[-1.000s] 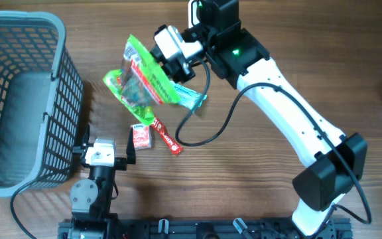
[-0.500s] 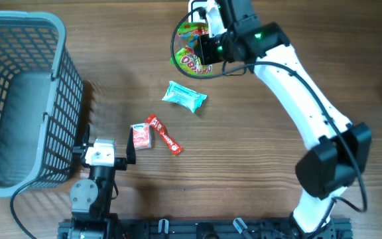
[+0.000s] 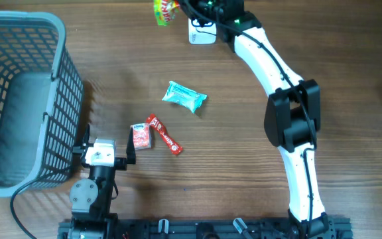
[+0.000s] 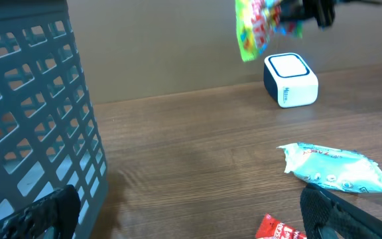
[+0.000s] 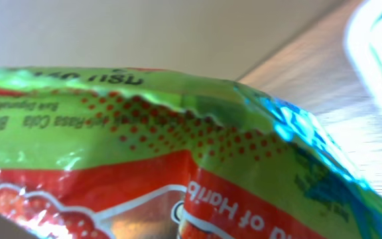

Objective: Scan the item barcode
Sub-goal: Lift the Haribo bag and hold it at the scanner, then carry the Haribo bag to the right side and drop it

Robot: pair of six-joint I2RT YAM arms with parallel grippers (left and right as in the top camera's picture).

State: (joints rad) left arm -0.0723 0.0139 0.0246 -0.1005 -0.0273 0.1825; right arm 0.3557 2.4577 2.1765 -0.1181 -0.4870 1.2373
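Labels first. In the right wrist view the candy bag (image 5: 178, 153) fills the frame: green foil, red dotted band, teal corner. White letters on the red read "of Harib", cut off at the bottom edge. A block of fine print runs upside down along the top of the bag, too blurred to read. From overhead the bag shows a red oval with pale lettering that I cannot make out.

The scanner (image 4: 290, 79) is a small white box with a dark blue rim. A line of small print sits on its front face, illegible. The teal packet (image 3: 184, 96) has print too small to read. The red bar (image 3: 164, 135) carries white letters I cannot resolve, and so does the little red box (image 3: 140, 136) just beside it.

Pose. My right arm stretches from the near right corner across to the far edge of the table, almost fully extended. My right gripper (image 4: 304, 13) is clamped on 1 edge of the candy bag, which hangs in the air above and just left of the scanner, clear of the table.

My left gripper (image 3: 106, 143) sits low near the basket (image 3: 58, 40), its 2 fingers spread wide, nothing between them.
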